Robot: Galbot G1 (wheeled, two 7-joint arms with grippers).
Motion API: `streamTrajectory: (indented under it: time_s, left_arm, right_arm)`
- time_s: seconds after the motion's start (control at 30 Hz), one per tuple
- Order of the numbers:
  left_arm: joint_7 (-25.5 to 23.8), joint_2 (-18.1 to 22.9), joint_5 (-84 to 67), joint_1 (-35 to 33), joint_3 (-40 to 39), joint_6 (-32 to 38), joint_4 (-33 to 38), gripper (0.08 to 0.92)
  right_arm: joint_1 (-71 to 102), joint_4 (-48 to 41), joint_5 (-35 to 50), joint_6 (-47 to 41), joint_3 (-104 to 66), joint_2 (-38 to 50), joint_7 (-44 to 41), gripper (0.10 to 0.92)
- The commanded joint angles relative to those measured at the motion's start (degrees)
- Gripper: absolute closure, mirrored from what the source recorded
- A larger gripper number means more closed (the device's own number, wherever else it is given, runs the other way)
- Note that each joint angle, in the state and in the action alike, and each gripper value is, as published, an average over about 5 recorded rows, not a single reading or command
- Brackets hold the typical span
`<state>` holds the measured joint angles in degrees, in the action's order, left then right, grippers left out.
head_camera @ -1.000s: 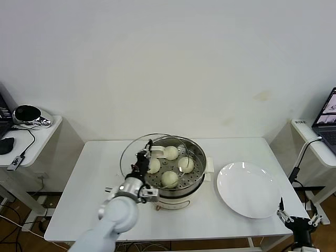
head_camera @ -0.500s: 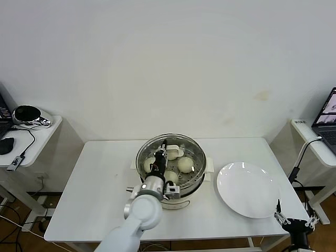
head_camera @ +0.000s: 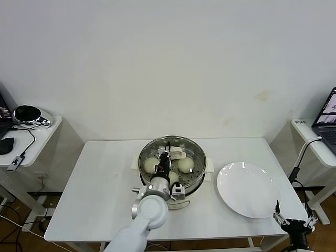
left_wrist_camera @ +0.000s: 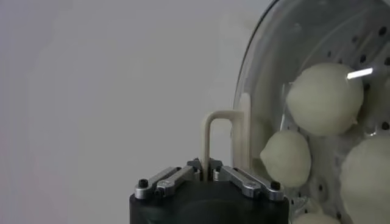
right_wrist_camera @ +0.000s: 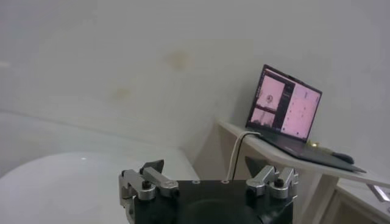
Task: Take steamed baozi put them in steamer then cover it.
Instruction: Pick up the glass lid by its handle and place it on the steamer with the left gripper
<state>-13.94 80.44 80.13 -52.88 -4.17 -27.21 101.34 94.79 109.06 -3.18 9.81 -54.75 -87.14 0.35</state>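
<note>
Now left pincer [head_camera: 167,153] grips lid handle [left_wrist_camera: 214,139] over steamer [head_camera: 195,173], baozi [head_camera: 151,166] beneath.

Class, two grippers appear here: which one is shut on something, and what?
The left gripper, over the steamer, is shut on the glass lid's handle; the right gripper hangs open near the plate.

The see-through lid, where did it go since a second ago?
The left gripper, still shut on the glass lid's handle, carried it rightward from the steamer's left side to sit centred over the pot. The baozi, the white plate and the open right gripper stayed put.
</note>
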Motion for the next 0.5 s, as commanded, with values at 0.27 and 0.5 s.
streamTrajectory:
  time_s: [0.27, 0.5]
  left_arm:
    - [1.0, 1.4, 1.8, -0.6, -0.1, 1.5, -1.8, 0.857]
    - [1.1, 0.5, 0.9, -3.2, -0.1, 1.7, 3.9, 0.757]
  right_arm:
    - [0.0, -0.4, -0.3, 0.3, 0.7, 0.0, 0.1, 0.203]
    - [0.0, -0.3, -0.4, 0.2, 0.9, 0.0, 0.0, 0.203]
